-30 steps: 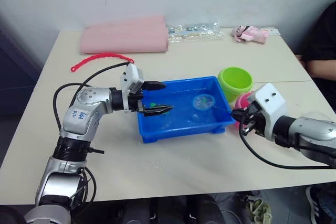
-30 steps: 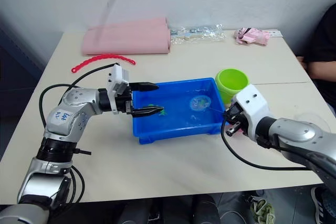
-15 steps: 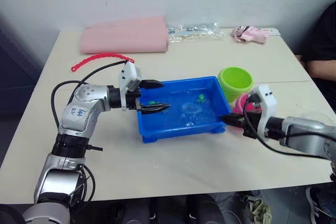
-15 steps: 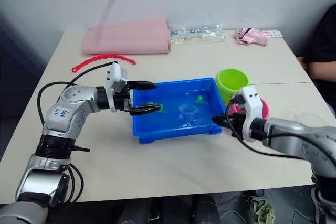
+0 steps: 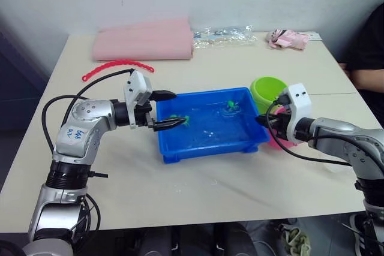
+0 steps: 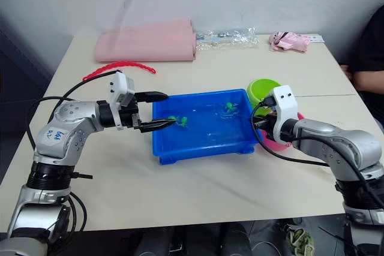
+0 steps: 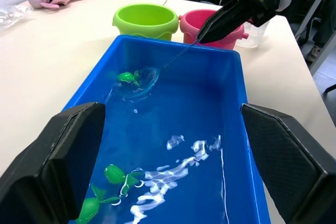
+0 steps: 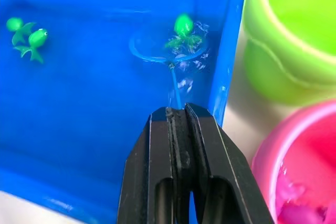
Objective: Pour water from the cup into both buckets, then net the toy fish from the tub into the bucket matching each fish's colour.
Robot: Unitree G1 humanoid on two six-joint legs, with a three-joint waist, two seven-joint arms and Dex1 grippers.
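Observation:
The blue tub holds water in the middle of the table. My right gripper is shut on the thin handle of the net at the tub's right end. The hoop sits at the water near the far right corner with a green fish inside it. Two more green fish float at the tub's left end. My left gripper hangs open over that left end, holding nothing. The green bucket and the pink bucket stand right of the tub. The clear cup is right of the pink one.
A folded pink cloth, a red beaded strip, a clear plastic bag and a small pink toy lie along the far side of the table. A person sits at the far right edge.
My right gripper swung the net from the tub's middle to its far right corner, and a green fish now lies in the hoop. The left gripper drew back slightly to the left.

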